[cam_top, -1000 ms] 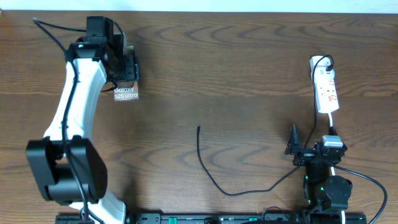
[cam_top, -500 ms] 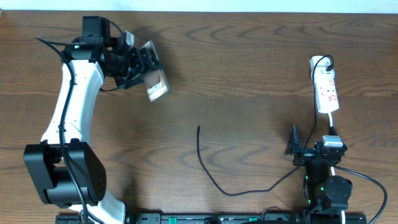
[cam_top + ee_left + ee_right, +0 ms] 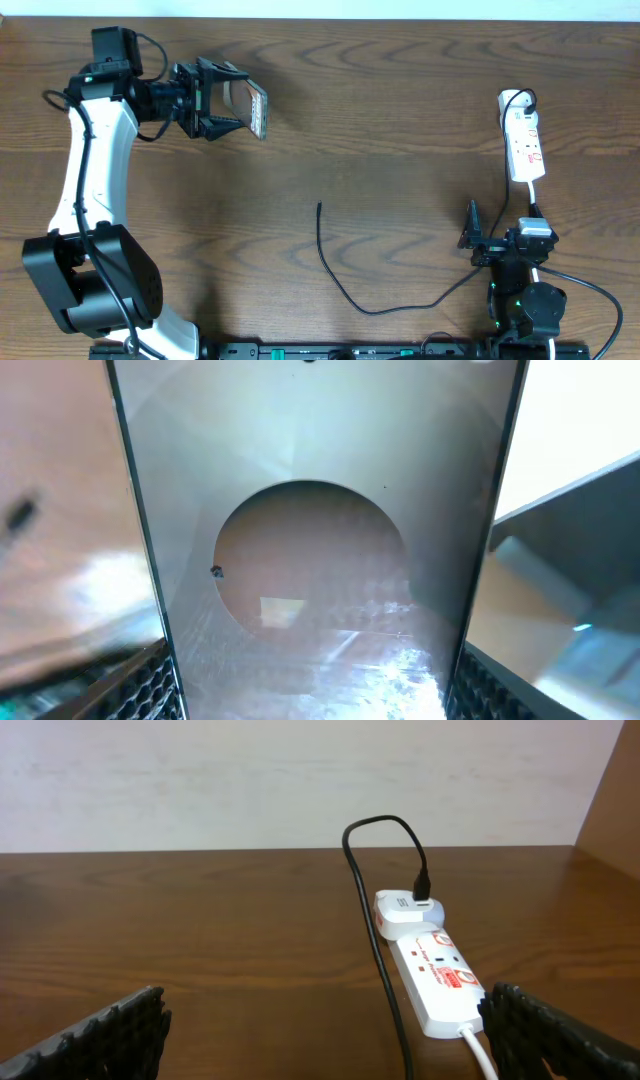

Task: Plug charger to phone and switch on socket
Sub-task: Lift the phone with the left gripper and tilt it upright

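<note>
Left gripper [image 3: 230, 99], at the far left of the table, has its jaws parted about as wide as the phone and pressed against the phone's two long edges, so that it holds the phone clear of the tabletop.

Beneath everything lies the dark brown wood-grain table [image 3: 400, 90]. The white left arm reaches from the near left corner up to the far left side. The black right arm sits folded at the near right edge, and in the right wrist view the right gripper [image 3: 322, 1012] has its ribbed black fingers [image 3: 110, 1030] spread to the corners of the frame with nothing between them.

At the far right lies the socket [image 3: 523, 140], a narrow white oblong power strip with small red switches, resting flat on the table just beyond the right gripper. A white adapter sits at its far end with a black lead looping out of it.

The phone [image 3: 256, 108], a flat brown-grey rectangle, is tipped up on edge in the overhead view. In the left wrist view it fills the frame [image 3: 320, 560], showing a round dark mark.

The charger [image 3: 340, 286], a long thin black cable, curves across the near middle of the table. Its small plug tip [image 3: 319, 205] lies free, well apart from phone and socket.
</note>
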Robot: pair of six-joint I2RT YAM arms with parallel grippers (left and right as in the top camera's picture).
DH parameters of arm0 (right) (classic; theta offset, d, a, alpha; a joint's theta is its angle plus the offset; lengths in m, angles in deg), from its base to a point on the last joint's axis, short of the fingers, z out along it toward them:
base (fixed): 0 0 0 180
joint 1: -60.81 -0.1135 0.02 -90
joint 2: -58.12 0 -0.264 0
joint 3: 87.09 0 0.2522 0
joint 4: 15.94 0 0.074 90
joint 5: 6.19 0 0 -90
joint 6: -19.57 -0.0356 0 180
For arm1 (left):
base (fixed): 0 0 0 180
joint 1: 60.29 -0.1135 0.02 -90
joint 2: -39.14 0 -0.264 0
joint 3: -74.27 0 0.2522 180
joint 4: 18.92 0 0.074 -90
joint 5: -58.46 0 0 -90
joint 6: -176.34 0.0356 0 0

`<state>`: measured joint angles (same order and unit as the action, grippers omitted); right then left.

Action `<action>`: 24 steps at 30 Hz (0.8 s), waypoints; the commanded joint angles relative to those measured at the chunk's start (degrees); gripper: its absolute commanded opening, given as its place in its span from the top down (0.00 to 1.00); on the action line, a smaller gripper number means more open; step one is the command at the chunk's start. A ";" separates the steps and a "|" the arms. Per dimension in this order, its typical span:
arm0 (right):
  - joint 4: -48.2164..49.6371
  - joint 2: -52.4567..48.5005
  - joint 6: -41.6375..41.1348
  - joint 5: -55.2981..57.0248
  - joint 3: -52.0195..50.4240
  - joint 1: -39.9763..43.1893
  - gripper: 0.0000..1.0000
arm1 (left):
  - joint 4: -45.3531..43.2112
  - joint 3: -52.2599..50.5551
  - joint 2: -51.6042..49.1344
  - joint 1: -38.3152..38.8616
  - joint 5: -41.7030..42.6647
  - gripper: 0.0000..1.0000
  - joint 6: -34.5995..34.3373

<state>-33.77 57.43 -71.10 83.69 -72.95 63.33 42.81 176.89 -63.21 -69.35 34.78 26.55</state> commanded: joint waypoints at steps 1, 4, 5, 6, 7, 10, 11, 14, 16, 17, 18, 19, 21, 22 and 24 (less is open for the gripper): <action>-0.26 0.31 -0.57 0.61 -0.04 -0.37 0.01 | -0.11 1.40 1.64 -0.15 6.60 0.93 -9.53; -0.26 0.31 -0.57 0.61 -0.04 -0.37 0.01 | -0.11 1.40 1.64 -0.15 6.75 0.93 -9.25; -0.26 0.31 -0.57 0.61 -0.04 -0.37 0.01 | -0.13 1.40 1.64 -0.15 6.73 0.93 -9.25; -0.26 0.31 -0.57 0.61 -0.04 -0.37 0.01 | -0.11 1.40 1.64 -0.15 6.75 0.93 -9.25; -0.26 0.31 -0.57 0.61 -0.04 -0.37 0.01 | -0.13 1.40 1.64 -0.15 6.73 0.93 -9.05; -0.26 0.31 -0.57 0.61 -0.04 -0.37 0.01 | -0.11 1.38 1.64 -0.15 6.56 0.93 -8.50; -0.26 0.31 -0.57 0.61 -0.04 -0.37 0.01 | -0.11 1.38 1.64 -0.15 6.54 0.92 -8.15; -0.26 0.31 -0.57 0.61 -0.04 -0.37 0.01 | -0.11 1.38 1.64 -0.15 6.56 0.93 -7.34; -0.26 0.31 -0.57 0.61 -0.04 -0.37 0.01 | -0.09 1.38 1.64 -0.15 6.58 0.92 -7.34; -0.26 0.31 -0.57 0.61 -0.04 -0.37 0.01 | -0.11 1.38 1.64 -0.15 6.56 0.93 -7.34; -0.26 0.31 -0.57 0.61 -0.04 -0.37 0.01 | -0.09 1.38 1.64 -0.15 6.56 0.93 -7.34; -0.26 0.31 -0.57 0.61 -0.04 -0.37 0.01 | -0.11 1.38 1.64 -0.15 6.56 0.93 -7.34; -0.26 0.31 -0.57 0.61 -0.04 -0.37 0.01 | -0.11 1.38 1.64 -0.13 6.56 0.93 -7.34; -0.26 0.31 -0.57 0.61 -0.04 -0.37 0.01 | -0.11 1.38 1.64 -0.15 6.56 0.93 -7.34; -0.26 0.31 -0.57 0.61 -0.04 -0.37 0.01 | -0.11 1.38 1.64 -0.15 6.56 0.93 -7.30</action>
<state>-33.75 57.43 -71.10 83.69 -72.95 63.33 42.81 176.89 -63.21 -69.33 38.28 18.82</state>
